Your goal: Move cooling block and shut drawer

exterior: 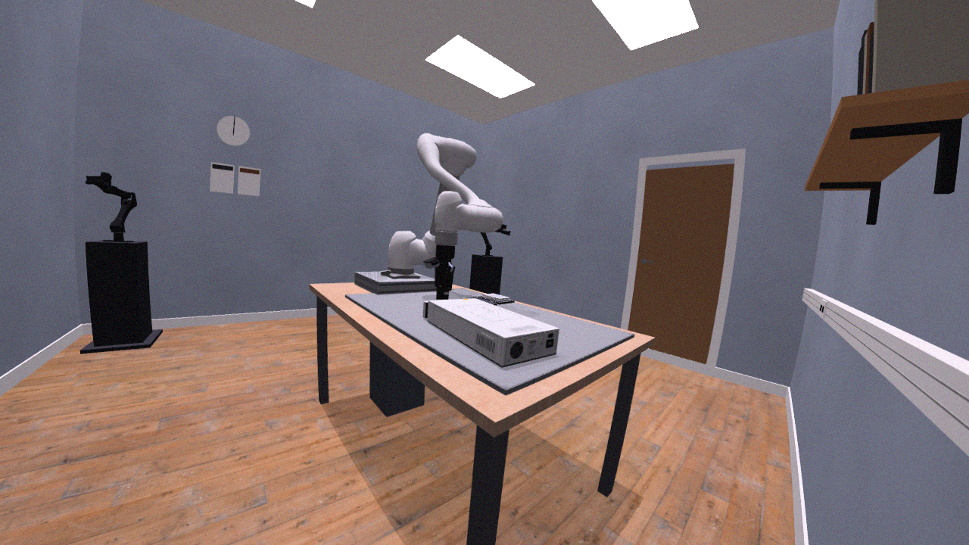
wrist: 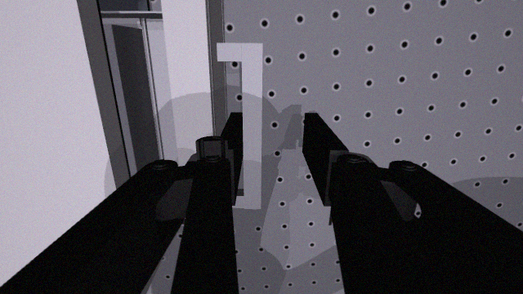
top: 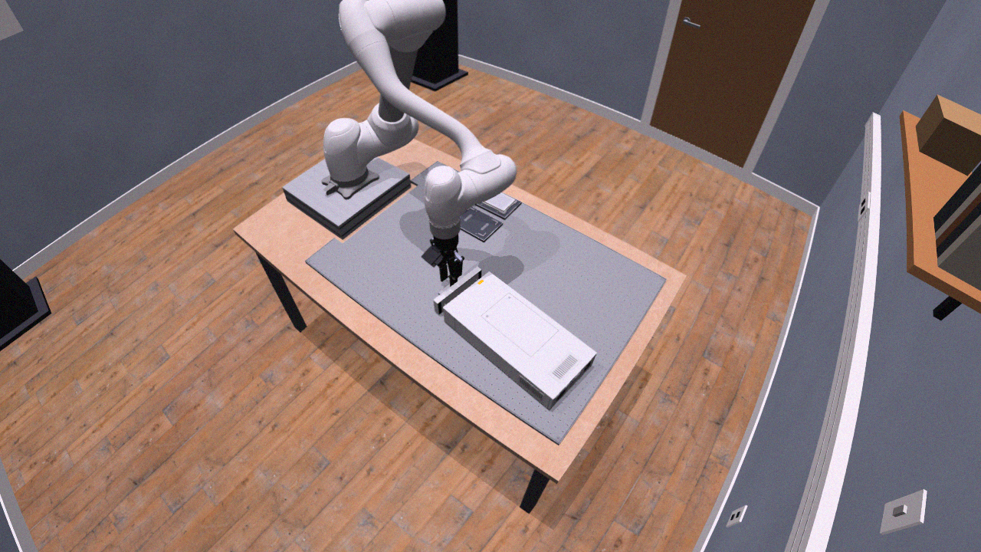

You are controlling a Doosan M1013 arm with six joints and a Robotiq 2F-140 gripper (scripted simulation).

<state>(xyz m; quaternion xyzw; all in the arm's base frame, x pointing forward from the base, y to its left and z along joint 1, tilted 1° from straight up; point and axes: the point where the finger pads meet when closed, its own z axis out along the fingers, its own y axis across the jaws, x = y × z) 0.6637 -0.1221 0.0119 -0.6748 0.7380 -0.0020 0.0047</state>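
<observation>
The white cooler COLD (top: 521, 329) (exterior: 487, 322) (wrist: 41, 122) lies on the grey perforated deck (top: 370, 254) (wrist: 388, 82). Its drawer front (top: 454, 292) (wrist: 185, 61) stands a small gap out from the body, and the orange lamp (top: 480, 280) is lit. In the wrist view a narrow dark opening (wrist: 131, 102) shows behind the front; no block or tubes show in it. My gripper (top: 451, 277) (exterior: 441, 292) (wrist: 273, 132) points down at the pale handle bar (wrist: 252, 122). The bar lies between the fingers, against the left one and clear of the right one. Slot D1 (top: 480, 225) lies beyond the drawer.
Slot D2 (top: 500, 203) lies beyond D1, with a flat plate on it. The arm's base plate (top: 346, 198) sits at the table's far left corner. The wooden table edge (top: 384, 349) runs close along the cooler's near side.
</observation>
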